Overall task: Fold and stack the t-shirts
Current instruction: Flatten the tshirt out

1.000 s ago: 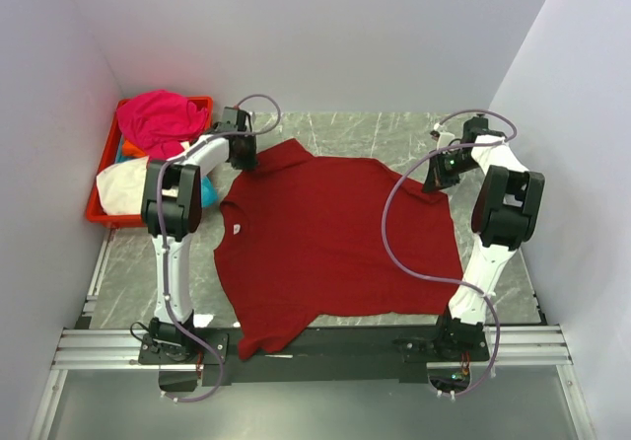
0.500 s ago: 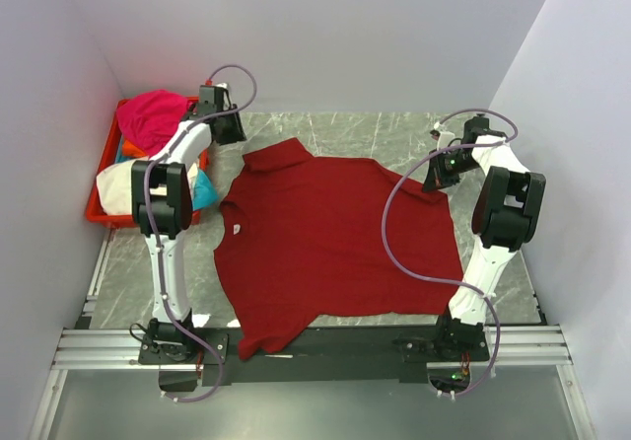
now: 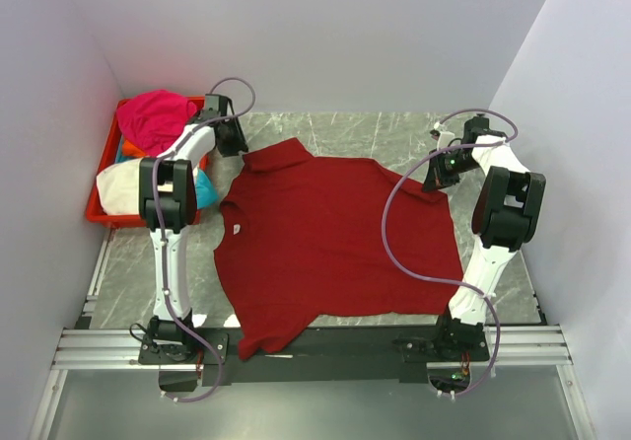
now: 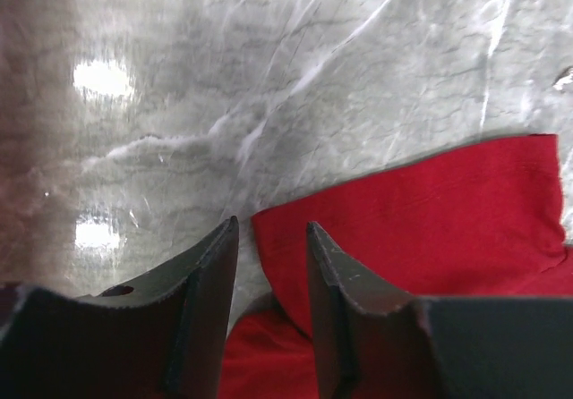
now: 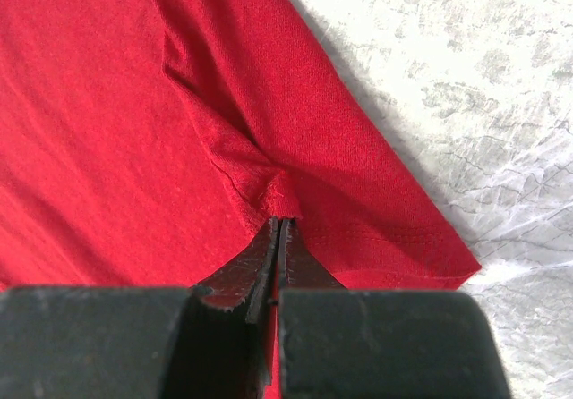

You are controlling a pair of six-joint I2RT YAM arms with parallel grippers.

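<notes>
**One claw pinching, one let go**

The dark red t-shirt (image 3: 330, 243) lies spread flat on the marble table (image 3: 394, 134), taking up most of the middle. Its neck opening faces 9 o'clock in the overhead view. One sleeve points to 11 o'clock. The other, at 7 o'clock, reaches onto the dark rail (image 3: 375, 339) along the near edge.

My right claw (image 5: 277, 224) is clenched on that shirt. Its two fingers are pressed together with a small pucker of red cloth caught at their tips, just inside the cloth's corner. From above, this grip sits at the 2 o'clock corner of the shirt, low against the table.

My left claw (image 4: 271, 229) is released. Its fingers stand apart with nothing between them; the gap shows only bare marble and the edge of the red sleeve below. Whether either finger touches the cloth I cannot tell. From above, it sits just beside the tip of the 11 o'clock sleeve, between the shirt and the crate.

The red crate (image 3: 99, 213) is at 10 o'clock from the spread shirt, against the left wall. It holds the other shirts in a loose heap:

- The magenta shirt (image 3: 158, 116) is bunched at the far end.
- The cream-white shirt (image 3: 120, 185) spills over the near rim.
- The cyan shirt (image 3: 205, 193) pokes out on the side toward my left arm.
- A sliver of the orange shirt (image 3: 133, 149) shows between the magenta and the cream.
</notes>
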